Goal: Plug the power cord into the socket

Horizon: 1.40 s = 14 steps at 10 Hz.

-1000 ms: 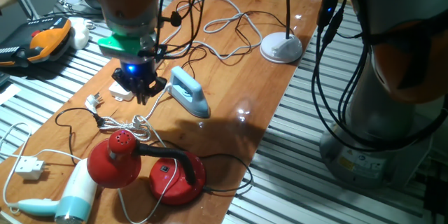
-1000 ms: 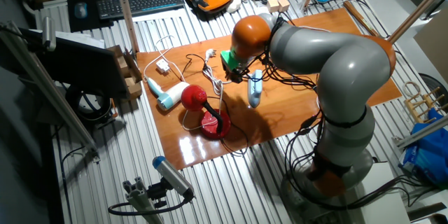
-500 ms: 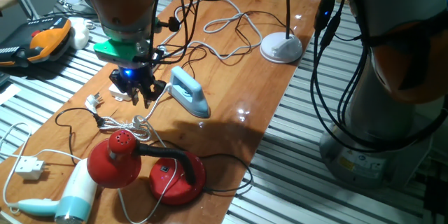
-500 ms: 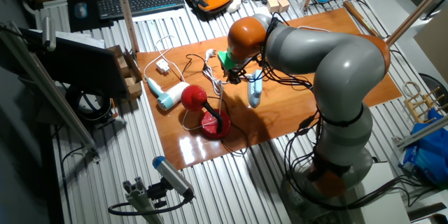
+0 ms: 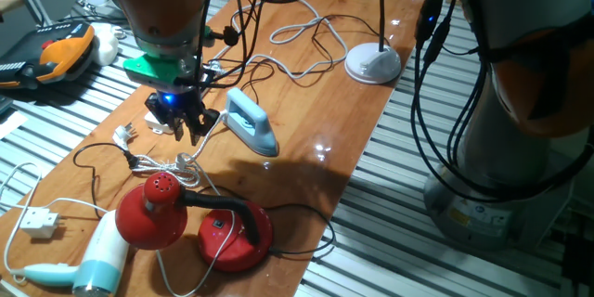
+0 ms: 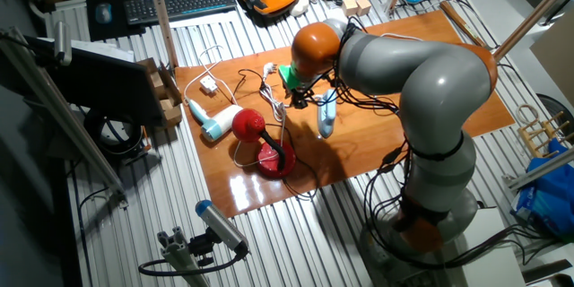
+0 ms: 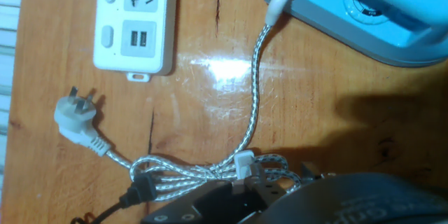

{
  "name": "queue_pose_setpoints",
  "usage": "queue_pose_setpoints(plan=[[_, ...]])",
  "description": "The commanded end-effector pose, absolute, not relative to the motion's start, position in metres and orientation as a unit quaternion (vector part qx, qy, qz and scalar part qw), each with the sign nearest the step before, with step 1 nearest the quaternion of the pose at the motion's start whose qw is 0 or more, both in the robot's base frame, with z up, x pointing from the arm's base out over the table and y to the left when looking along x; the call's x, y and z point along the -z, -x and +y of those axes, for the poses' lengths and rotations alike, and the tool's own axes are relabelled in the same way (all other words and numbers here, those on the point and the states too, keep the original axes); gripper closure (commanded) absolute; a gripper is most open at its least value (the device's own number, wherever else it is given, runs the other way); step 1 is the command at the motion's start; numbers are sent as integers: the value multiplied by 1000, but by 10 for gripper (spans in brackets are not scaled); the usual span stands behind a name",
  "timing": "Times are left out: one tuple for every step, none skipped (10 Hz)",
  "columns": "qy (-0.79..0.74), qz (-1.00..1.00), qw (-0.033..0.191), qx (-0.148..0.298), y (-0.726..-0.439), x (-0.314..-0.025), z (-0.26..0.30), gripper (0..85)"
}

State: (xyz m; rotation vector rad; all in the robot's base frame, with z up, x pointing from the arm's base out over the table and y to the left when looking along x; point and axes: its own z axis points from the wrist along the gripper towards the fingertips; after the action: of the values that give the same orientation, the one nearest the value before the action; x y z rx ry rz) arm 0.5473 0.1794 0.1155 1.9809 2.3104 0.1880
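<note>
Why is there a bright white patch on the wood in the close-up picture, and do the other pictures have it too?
Hand view: lamp glare on the glossy table between the power strip and the iron; a dark shadow falls to the right. One fixed view: small glints by the iron, with a shadow in front. The other fixed view: glare near the table's front edge.

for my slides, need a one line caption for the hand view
Hand camera over power strip, loose white plug, braided cord bundle and blue iron.

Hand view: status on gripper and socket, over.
Gripper over bundled cord, fingers' state unclear. Socket flat, visible outlets free. Grey-white plug lies alongside.
</note>
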Motion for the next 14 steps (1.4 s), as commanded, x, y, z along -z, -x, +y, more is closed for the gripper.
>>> queue_pose_setpoints(plan=[[-650,756,46,-62,-548,-113,179,510],[-651,755,46,-62,-548,-112,179,510],[-652,754,44,-61,-548,-110,179,340],[-652,755,43,-62,-549,-108,179,340],[-648,758,43,-63,-549,-105,179,340],[-646,760,43,-64,-549,-102,179,340],[-645,760,42,-66,-549,-98,179,340],[-645,760,39,-69,-549,-96,181,340],[-646,759,43,-68,-550,-92,183,340],[-646,759,47,-68,-550,-88,185,510],[-646,759,46,-69,-550,-86,187,510],[-646,759,47,-68,-550,-85,188,510],[-646,759,46,-69,-550,-84,188,510],[-647,758,47,-69,-550,-84,188,510]])
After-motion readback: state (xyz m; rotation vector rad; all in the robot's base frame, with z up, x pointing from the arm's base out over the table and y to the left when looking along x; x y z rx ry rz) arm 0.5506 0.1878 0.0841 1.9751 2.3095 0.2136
